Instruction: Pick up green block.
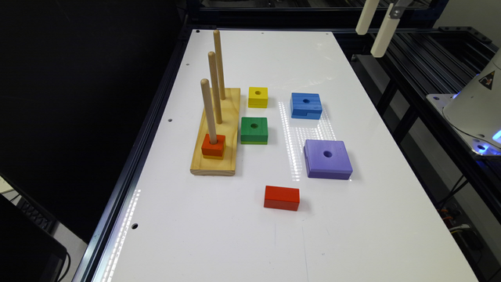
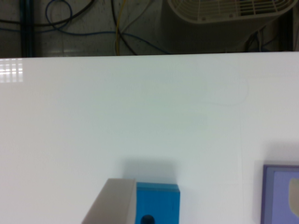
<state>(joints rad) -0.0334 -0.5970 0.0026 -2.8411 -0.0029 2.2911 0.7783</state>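
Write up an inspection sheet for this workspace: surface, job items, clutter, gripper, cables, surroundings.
Surface: white table, glossy, glare streaks, small holes along the edges.
Job's things: green block flat on the table, hole up, beside the wooden peg base, apart from it, untouched.
Clutter: yellow block, blue block, purple block, red block; an orange block sits on the nearest peg.
Gripper: one finger visible in the wrist view, near the blue block; open.
Cables: several loose beyond the table's right edge.
Surroundings: black frame rails, white robot base, a white grille.
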